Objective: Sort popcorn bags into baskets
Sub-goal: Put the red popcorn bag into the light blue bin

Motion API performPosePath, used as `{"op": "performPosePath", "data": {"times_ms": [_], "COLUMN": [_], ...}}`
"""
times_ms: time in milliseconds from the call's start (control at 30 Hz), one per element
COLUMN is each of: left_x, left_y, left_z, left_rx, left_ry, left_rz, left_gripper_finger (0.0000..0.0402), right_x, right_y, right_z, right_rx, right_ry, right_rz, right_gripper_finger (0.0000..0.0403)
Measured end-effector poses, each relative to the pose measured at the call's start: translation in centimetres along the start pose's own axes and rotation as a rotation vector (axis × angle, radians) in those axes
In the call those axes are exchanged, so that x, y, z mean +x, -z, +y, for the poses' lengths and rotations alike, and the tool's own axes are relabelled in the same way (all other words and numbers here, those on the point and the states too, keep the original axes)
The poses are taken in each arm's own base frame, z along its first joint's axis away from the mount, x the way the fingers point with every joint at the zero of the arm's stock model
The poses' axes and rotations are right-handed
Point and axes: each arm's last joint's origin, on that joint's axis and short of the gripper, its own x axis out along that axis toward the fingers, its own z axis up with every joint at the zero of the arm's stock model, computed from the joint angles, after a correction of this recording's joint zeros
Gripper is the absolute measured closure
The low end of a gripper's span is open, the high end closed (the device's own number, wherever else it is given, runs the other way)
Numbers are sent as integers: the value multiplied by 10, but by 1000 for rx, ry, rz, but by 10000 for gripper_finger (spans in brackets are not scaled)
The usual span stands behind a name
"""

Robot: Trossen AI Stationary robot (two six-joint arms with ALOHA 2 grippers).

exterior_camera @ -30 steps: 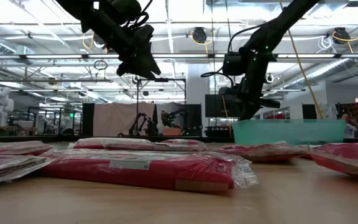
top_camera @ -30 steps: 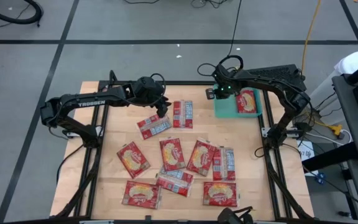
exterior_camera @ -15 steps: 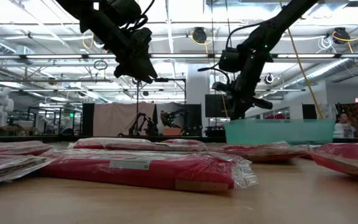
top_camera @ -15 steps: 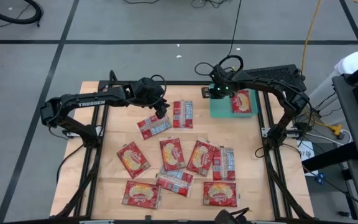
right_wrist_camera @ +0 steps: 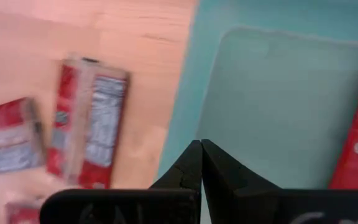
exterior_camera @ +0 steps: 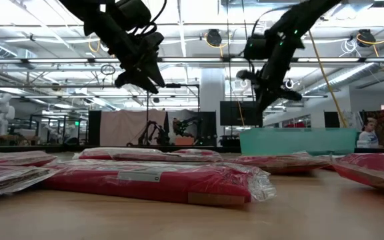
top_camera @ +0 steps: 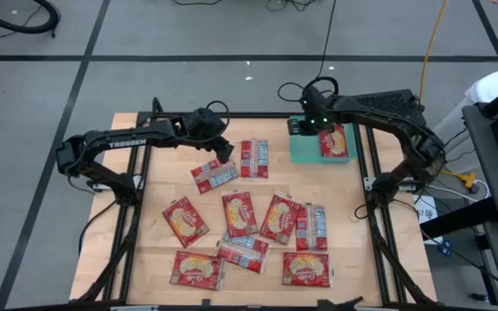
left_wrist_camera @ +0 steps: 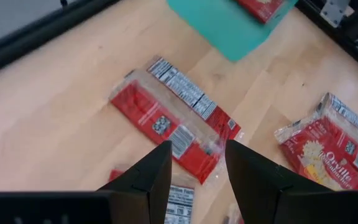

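Wooden table (top_camera: 150,186), popcorn bags (top_camera: 239,213) (scattered), basket (top_camera: 305,149)

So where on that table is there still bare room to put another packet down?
The left half of the teal basket is bare, beside the single packet lying in it. Bare wood also shows just in front of the basket, and along the table's left edge. The middle and front are crowded with red popcorn bags, some overlapping.
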Motion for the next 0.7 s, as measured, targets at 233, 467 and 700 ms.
{"op": "performPosePath", "data": {"times_ms": [233, 467, 700], "left_x": [16, 38, 46], "left_y": [27, 53, 73], "left_z": [10, 7, -24], "left_rx": [-9, 64, 103], "left_ry": [11, 21, -33], "left_rz": [120, 292, 301], "left_gripper_finger": [205, 78, 44], "right_x": [-51, -85, -90], "right_y": [22, 46, 62], "right_z": [8, 17, 21], "right_rx": [-93, -199, -331], "right_ry": [-83, -141, -155], "right_rz": [-70, -144, -141], "right_gripper_finger": [403, 403, 403]}}
